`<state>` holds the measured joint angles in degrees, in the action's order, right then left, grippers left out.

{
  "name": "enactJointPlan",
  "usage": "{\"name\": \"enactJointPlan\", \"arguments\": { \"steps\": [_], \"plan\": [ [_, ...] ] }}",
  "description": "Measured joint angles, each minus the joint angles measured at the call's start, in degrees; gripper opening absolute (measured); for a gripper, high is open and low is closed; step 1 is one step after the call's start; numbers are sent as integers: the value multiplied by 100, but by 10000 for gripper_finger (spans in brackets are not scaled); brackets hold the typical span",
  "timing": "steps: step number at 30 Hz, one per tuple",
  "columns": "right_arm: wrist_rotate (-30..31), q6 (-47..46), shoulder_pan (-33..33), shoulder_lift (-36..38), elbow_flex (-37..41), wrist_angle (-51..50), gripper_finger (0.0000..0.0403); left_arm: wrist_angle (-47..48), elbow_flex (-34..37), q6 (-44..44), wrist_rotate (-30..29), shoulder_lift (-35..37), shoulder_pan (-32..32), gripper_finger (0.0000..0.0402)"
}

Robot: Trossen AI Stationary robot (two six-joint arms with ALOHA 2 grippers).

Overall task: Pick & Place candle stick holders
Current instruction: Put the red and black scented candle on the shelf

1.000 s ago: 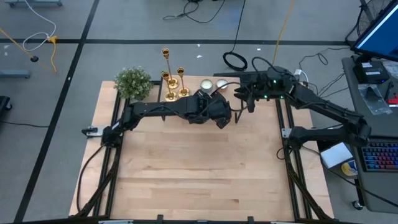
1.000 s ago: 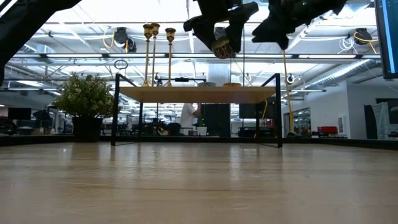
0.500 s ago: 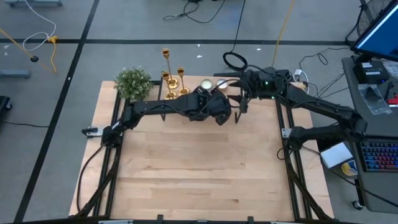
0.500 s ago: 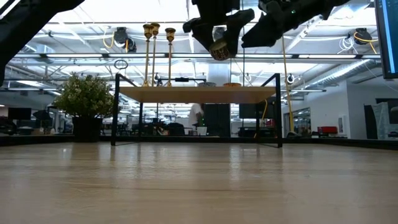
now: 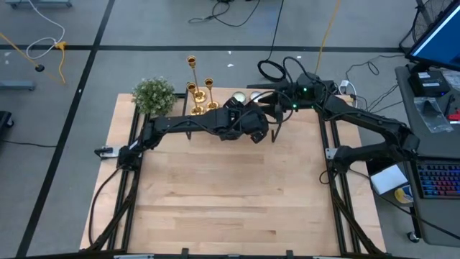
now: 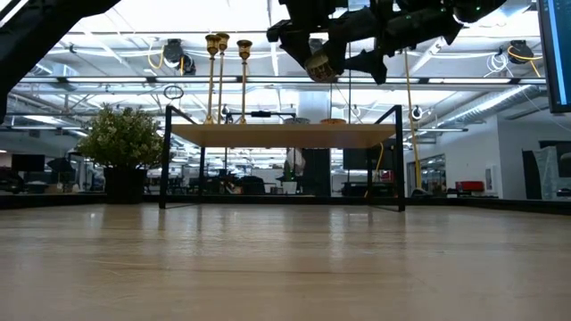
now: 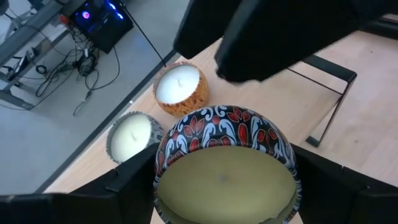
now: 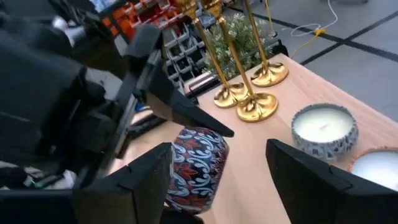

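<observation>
1. You are looking at three gold candle stick holders [image 5: 200, 92] standing together.
2. You are seeing three candle tins: one red-patterned tin [image 7: 225, 163], one orange tin [image 7: 181, 88], one grey tin [image 7: 134, 135].
3. You are seeing one green plant [image 5: 153, 95].
4. You are watching two arms.

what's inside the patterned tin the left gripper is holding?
The left gripper grips the red-patterned tin by its sides. Inside is pale yellow wax nearly to the rim. No wick is clear; the tin's bottom is covered.
</observation>
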<state>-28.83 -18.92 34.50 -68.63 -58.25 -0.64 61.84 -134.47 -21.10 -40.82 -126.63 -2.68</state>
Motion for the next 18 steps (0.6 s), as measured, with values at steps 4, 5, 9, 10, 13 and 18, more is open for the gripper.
{"name": "enactJointPlan", "arguments": {
  "steps": [4, 5, 9, 10, 13, 18],
  "plan": [
    [-7, -293, 0, -3, -1, -102, 263, -2, 0, 31, 11, 0, -27, 293],
    [-5, -293, 0, -3, -1, -125, 266, -2, 0, 43, 11, 0, -30, 298],
    [-1, -461, -58, -51, -1, -81, 274, -14, 0, 46, 9, 0, -42, 323],
    [4, -481, -80, -68, -1, -85, 275, -20, 0, 46, 10, 0, -46, 324],
    [5, -512, -131, -85, -1, -60, 277, -35, 0, 47, 15, 0, -61, 309],
    [23, -596, -160, -153, -1, -52, 278, -115, 0, 204, 24, 0, -63, 292]
  ]
}}
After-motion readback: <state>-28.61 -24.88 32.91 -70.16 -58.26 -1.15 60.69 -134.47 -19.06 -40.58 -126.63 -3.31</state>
